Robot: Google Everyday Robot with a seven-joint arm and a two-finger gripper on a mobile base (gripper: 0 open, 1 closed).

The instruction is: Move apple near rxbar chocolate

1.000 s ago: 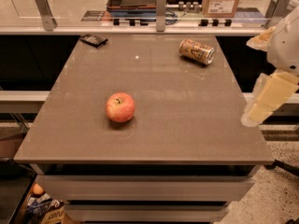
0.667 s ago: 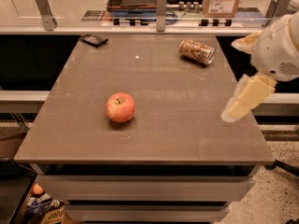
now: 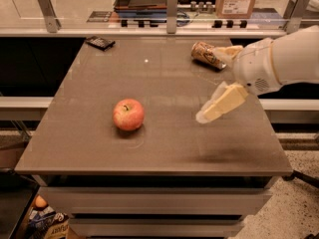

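Note:
The red-and-yellow apple (image 3: 128, 114) sits on the brown table (image 3: 164, 148), left of centre towards the front. The rxbar chocolate (image 3: 100, 42), a small flat dark bar, lies at the table's far left corner, well away from the apple. My gripper (image 3: 209, 86) hangs over the right half of the table, to the right of the apple and apart from it. It is open and empty, with one cream finger (image 3: 222, 103) pointing down-left and the other by the can.
A tan drink can (image 3: 204, 54) lies on its side at the far right of the table, just behind my gripper. A glass rail with metal posts (image 3: 172, 6) runs along the table's far edge. Packages (image 3: 45, 220) sit on the floor at the front left.
My arm has swung in from the right edge, leftward over the table and closer to the apple. The apple, bar and can have not moved.

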